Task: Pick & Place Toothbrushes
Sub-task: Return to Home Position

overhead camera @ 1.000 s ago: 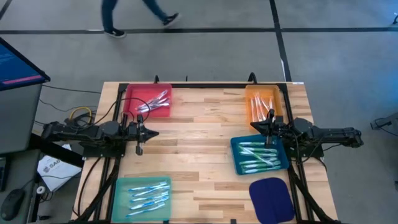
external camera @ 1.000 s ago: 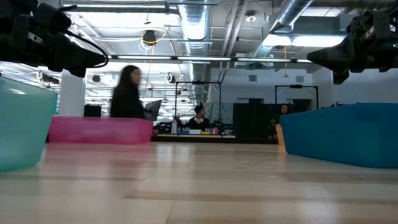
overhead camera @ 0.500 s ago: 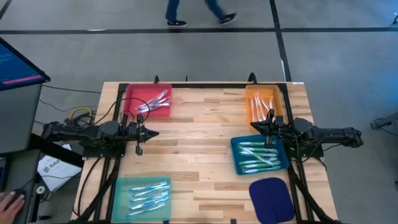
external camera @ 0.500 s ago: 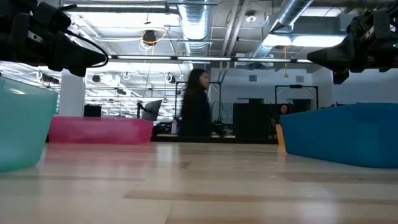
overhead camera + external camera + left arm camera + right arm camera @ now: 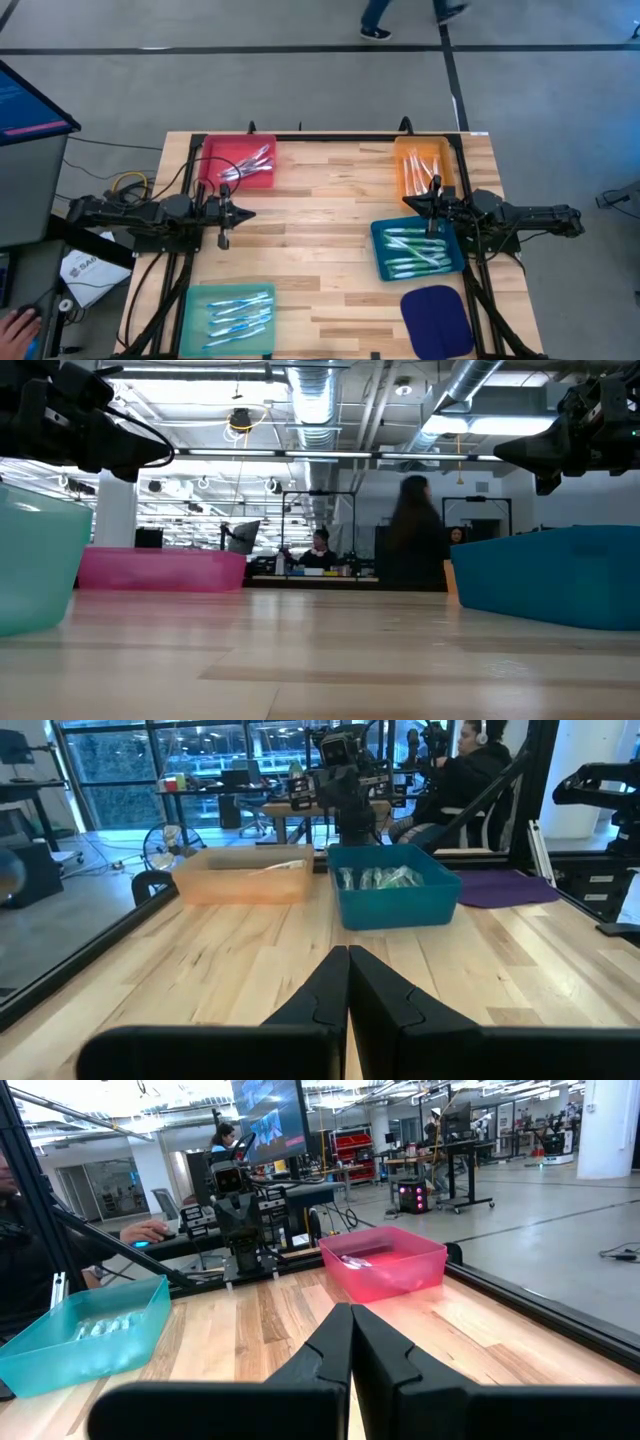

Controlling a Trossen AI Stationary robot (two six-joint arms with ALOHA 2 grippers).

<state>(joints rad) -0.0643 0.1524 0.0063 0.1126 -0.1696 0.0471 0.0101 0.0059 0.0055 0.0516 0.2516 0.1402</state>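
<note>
The left jaws are pressed together with nothing between them. They hang above the table (image 5: 320,220) near its left edge, between the red tray (image 5: 207,152) and the teal tray (image 5: 190,318). The right jaws are likewise closed and empty, above the strip between the orange tray (image 5: 400,170) and the blue tray (image 5: 378,250). The toothbrushes (image 5: 247,165) lie in loose bundles inside all four trays. A purple mat (image 5: 435,312) lies just beside the blue tray. A person (image 5: 415,530) crosses the floor beyond the table.

Counter (image 5: 320,205): pink tray (image 5: 208,165), teal tray (image 5: 190,320) at left; orange tray (image 5: 399,170), blue tray (image 5: 378,255) at right; purple mat (image 5: 435,320) just beside blue tray.
</note>
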